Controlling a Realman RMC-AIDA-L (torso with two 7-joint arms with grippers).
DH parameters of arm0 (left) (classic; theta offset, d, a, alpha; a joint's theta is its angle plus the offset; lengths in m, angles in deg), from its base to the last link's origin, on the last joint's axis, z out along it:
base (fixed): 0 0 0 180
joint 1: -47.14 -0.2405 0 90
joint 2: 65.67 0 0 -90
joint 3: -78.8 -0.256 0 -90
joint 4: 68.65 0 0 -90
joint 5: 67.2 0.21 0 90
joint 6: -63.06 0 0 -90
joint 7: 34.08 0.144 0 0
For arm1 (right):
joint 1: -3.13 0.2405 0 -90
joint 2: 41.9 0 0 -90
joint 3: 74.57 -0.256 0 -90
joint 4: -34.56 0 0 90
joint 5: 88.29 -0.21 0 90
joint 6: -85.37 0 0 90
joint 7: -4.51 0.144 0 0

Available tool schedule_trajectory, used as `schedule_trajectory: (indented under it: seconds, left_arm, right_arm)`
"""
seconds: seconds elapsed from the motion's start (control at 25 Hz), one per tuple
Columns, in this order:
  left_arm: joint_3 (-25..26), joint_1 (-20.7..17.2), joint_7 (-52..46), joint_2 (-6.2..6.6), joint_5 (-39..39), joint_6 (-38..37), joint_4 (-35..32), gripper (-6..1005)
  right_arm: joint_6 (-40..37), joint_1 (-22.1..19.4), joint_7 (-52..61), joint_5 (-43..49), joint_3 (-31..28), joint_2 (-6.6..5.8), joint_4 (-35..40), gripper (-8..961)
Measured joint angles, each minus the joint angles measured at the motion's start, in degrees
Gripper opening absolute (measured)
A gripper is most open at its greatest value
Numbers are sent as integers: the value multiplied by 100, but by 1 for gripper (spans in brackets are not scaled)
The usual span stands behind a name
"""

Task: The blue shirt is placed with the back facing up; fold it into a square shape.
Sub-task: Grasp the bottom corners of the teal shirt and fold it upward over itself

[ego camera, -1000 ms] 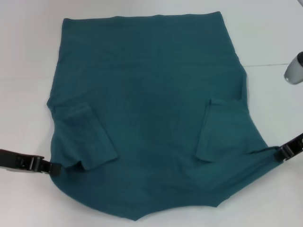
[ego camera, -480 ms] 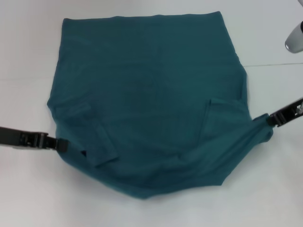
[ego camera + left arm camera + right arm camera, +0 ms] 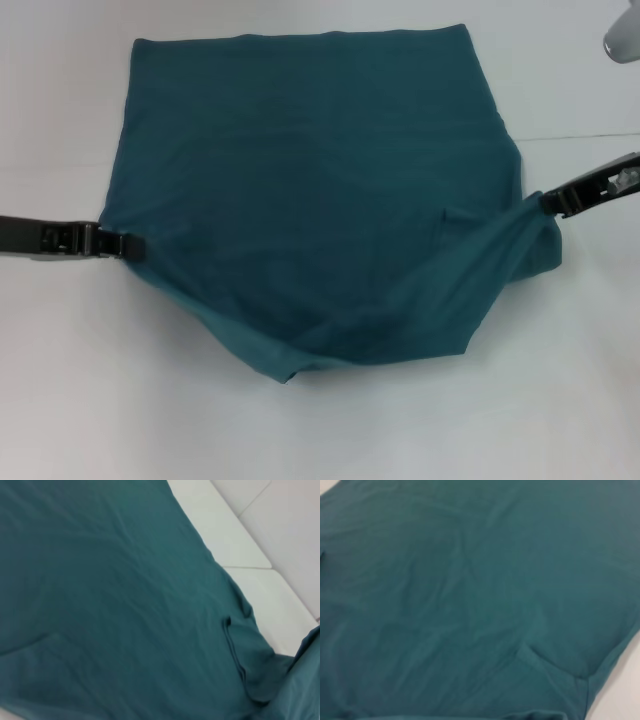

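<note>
The blue shirt (image 3: 320,190) lies on the white counter (image 3: 80,400) — left gripper (image 3: 125,246) and right gripper (image 3: 545,203) each clamp a lifted side edge at mid-frame.

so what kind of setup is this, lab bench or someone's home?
Likely a lab or test bench, not a home: a plain white table holds only the blue shirt, with the left end effector and right end effector gripping its two sides.
</note>
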Motion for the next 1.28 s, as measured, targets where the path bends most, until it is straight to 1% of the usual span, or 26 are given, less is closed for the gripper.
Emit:
schedule_trajectory:
  seconds: [0.24, 0.52, 0.68, 1.0, 1.28]
  left_arm:
    - [-1, 53, 38, 10, -219, 195, 40, 37]
    - [-1, 72, 52, 14, -287, 551, 59, 38]
    - [-28, 135, 60, 14, -332, 775, 82, 39]
    - [-64, 374, 147, 15, -377, 1334, 364, 40]
    - [-79, 471, 230, -42, -386, 1775, 427, 40]
  right_arm:
    - [306, 37, 51, -5, -57, 8, -28, 15]
    - [535, 59, 56, -31, -383, 17, -79, 16]
    - [791, 61, 26, -220, -500, 3, -212, 16]
    - [1456, 144, 34, -327, -504, 0, -507, 16]
    - [2006, 216, 68, -332, -517, 0, -788, 16]
